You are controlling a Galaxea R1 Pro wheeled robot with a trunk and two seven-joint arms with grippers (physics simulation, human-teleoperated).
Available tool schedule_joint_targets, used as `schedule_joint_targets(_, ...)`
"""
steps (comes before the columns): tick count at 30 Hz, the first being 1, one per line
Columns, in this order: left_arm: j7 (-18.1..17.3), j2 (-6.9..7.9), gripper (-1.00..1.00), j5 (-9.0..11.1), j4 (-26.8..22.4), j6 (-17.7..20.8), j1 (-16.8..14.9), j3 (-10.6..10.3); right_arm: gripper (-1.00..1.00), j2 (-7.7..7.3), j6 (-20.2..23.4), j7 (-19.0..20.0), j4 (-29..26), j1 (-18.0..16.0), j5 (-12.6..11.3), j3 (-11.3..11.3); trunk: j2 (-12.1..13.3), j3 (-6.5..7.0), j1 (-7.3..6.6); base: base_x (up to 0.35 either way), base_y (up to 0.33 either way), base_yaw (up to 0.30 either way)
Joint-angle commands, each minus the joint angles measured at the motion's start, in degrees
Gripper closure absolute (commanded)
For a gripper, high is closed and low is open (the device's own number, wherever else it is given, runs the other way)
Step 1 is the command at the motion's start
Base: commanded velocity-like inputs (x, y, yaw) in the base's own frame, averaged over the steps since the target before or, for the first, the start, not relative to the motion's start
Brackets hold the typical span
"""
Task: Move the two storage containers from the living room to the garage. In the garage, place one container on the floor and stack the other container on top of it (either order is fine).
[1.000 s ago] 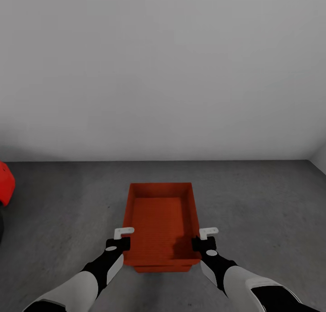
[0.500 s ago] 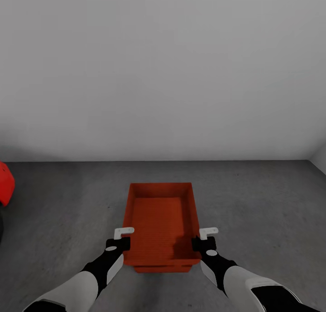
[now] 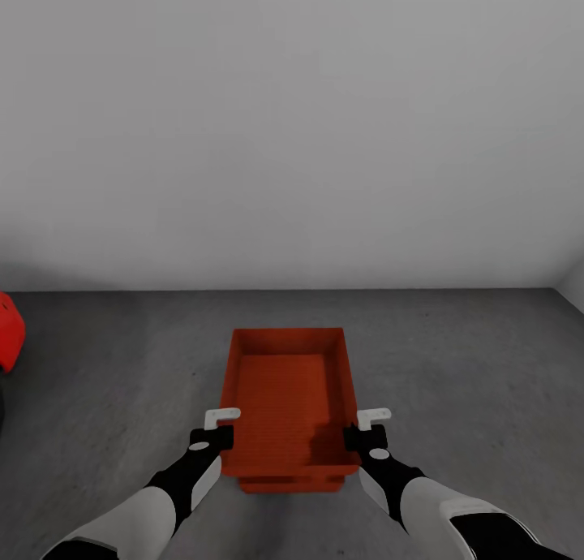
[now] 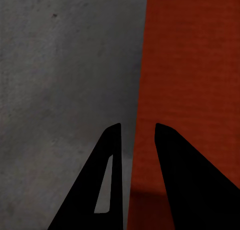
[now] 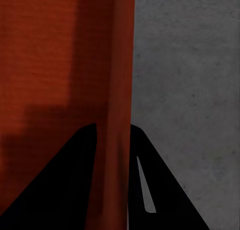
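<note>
Left claw [image 3: 217, 432], right claw [image 3: 367, 432]: each clamped astride a side wall of the upper container [image 3: 289, 398]. Lower container [image 3: 290, 485]: on garage floor [image 3: 454, 357], directly beneath. Step: stacking. Next, judged: seat squarely, release.

Red car [image 3: 6, 333] slightly farther left.

White wall [image 3: 292, 122] ahead; red car [image 3: 8, 333] (sliver only) at left edge
</note>
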Motion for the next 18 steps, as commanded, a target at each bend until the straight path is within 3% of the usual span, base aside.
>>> schedule_joint_targets(1, 0.67, 0.01, 1.0, -0.55, -3.23, -0.73, -0.06, 1.48, 1.0, 0.03, 0.18, -0.06, 0.2, 0.01, 0.83, -0.6, -0.03, -0.05, 0.02, 0.122, 0.0, 0.0)
schedule_joint_targets(18, 0.67, 0.01, 1.0, -0.55, -3.23, -0.71, -0.06, 1.48, 1.0, 0.03, 0.18, -0.06, 0.24, 0.01, 0.83, -0.6, -0.03, -0.05, 0.02, 0.016, 0.0, 0.0)
